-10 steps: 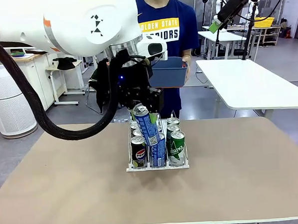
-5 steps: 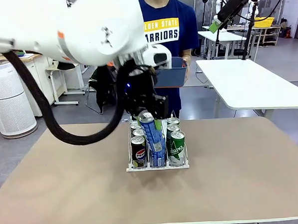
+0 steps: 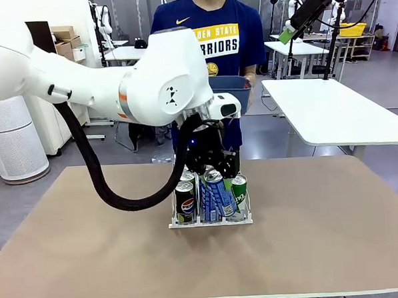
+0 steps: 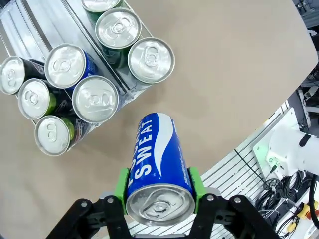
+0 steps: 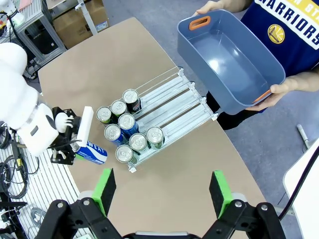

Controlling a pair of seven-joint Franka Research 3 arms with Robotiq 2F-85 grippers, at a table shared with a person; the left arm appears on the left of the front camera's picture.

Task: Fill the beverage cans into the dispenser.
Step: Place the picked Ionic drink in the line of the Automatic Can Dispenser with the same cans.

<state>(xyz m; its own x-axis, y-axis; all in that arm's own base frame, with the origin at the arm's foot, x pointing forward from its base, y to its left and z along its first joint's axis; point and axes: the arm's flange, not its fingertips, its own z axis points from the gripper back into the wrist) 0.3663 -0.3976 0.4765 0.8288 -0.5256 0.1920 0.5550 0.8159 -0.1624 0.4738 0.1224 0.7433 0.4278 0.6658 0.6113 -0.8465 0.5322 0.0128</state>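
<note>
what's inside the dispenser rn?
Eight upright cans fill the near end of the dispenser: three in each outer lane, two in the middle one. The far ends are bare. The left gripper holds a blue can outside it. Lower labels are mostly covered.

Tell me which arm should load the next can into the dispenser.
Left. Its hand already grips the blue can close beside the dispenser; the right hand is open, empty and high above the table.

- Tan tabletop (image 3: 70,242), rectangular, matte.
- Blue-grey plastic tub (image 5: 230,59), orange handle cut-outs, held above the table's far edge.
- White table (image 3: 330,112), right background.
- Person's blue printed T-shirt (image 3: 210,35).
- White cylindrical appliance (image 3: 12,142), left background.
</note>
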